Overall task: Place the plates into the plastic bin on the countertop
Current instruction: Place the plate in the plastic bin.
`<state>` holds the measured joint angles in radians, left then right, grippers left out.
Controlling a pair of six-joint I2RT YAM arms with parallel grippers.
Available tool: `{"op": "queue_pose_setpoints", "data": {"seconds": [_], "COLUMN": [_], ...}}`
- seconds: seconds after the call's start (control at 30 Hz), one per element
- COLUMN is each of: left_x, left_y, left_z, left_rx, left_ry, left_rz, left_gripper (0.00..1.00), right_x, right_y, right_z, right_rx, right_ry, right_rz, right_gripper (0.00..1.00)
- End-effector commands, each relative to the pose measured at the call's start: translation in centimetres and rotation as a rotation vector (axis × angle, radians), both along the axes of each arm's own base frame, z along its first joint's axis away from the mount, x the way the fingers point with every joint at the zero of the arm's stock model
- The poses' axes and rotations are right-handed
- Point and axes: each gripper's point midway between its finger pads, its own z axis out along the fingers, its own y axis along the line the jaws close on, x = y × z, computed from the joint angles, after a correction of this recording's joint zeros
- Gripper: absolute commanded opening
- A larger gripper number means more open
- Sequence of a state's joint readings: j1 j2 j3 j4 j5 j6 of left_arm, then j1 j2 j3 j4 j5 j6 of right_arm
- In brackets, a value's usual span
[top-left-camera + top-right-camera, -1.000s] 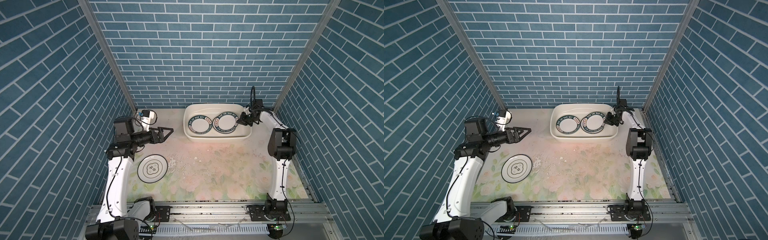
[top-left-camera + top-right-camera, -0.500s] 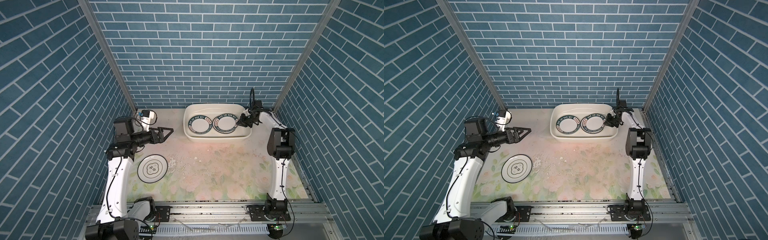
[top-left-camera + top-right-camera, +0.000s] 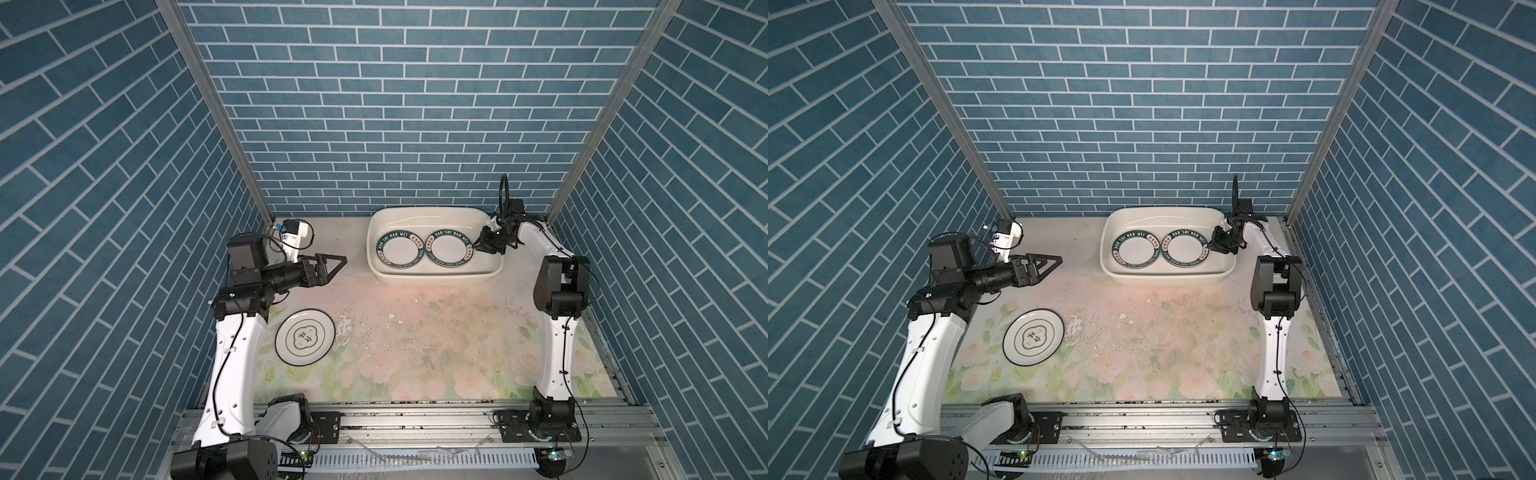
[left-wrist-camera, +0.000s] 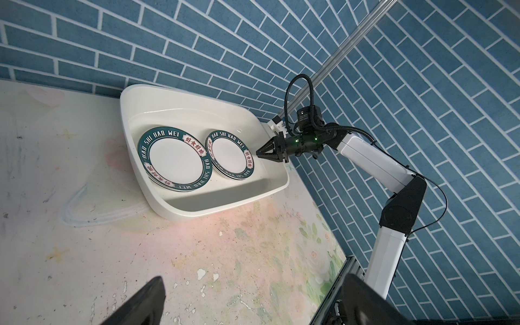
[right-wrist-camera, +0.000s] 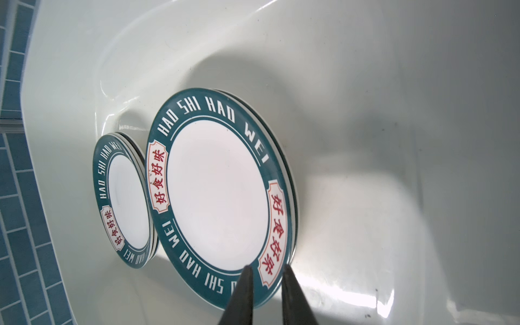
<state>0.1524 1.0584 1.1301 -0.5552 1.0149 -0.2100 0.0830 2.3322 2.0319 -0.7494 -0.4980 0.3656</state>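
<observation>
resting plate (image 5: 219,191) in bin (image 3: 415,216) | right hand (image 5: 266,267) parted at rim | left hand (image 3: 338,262) released

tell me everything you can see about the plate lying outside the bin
The plate is round, white and glossy, like glazed ceramic, with a thin black rim line and a black cloud-shaped outline at its centre around dark characters too small to read. It lies flat, face up, on the countertop, beside the left arm and well apart from the bin. Only the countertop touches it.
</observation>
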Motion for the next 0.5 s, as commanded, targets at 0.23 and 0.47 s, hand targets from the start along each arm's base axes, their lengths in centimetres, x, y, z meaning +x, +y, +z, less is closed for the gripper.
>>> {"op": "queue_pose_setpoints", "data": {"seconds": [0.23,0.47], "left_x": [1.2,1.6], "left_y": [3.2,8.1], "left_z": [-3.6,-10.6], "left_rx": [0.114,0.082], "left_ry": [0.094,0.366], "left_rz": [0.216,0.462], "left_gripper": [1.0,1.0], "right_x": [0.1,-1.2], "right_y": [-1.0,-1.0], "right_z": [2.7,13.0], "right_rx": [-0.078,-0.086], "right_ry": [-0.067,-0.283], "right_rz": [0.001,-0.036], "right_gripper": [0.21,0.23]}}
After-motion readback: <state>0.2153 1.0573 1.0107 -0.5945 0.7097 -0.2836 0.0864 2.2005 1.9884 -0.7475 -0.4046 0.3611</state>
